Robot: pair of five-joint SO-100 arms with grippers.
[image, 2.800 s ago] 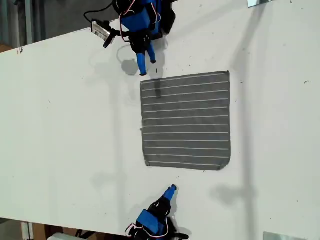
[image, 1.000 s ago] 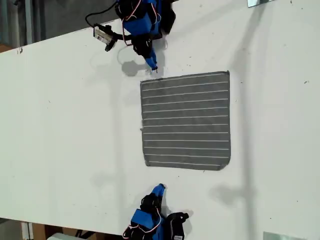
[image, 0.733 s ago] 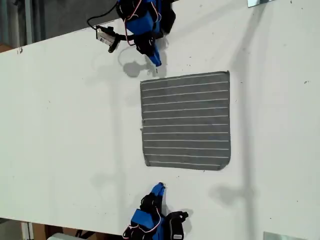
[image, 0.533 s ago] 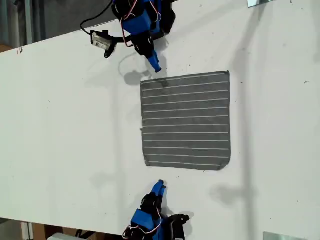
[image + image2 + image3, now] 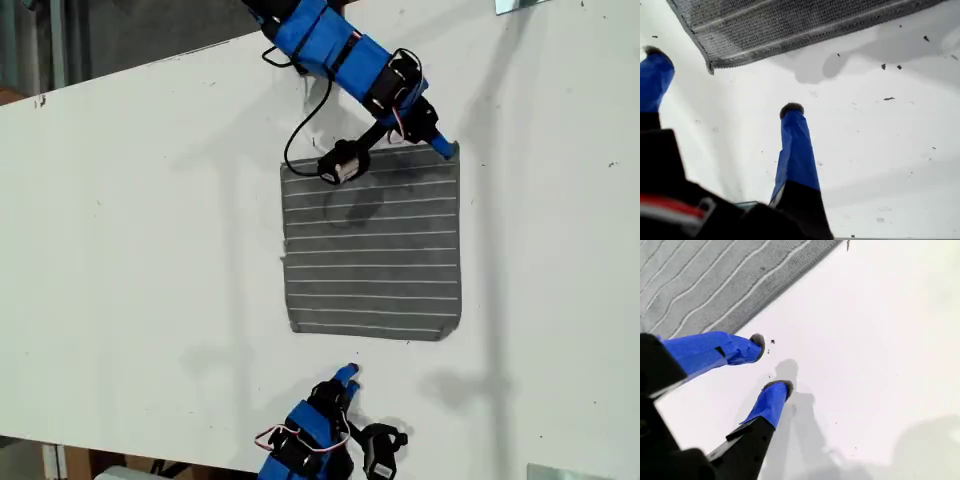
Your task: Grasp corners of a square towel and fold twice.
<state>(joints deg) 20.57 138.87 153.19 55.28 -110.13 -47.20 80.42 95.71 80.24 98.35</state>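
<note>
Towel [image 5: 372, 245] flat on table [image 5: 130, 250]

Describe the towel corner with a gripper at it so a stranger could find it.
On the white table lies a dark grey towel with thin white stripes. The corner is its upper one on the exterior view's right, the only corner with a blue gripper right at it.

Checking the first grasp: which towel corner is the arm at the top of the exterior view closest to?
The corner at the exterior view's upper right: my second gripper is right beside it, open. The other three corners are well away from it.
</note>
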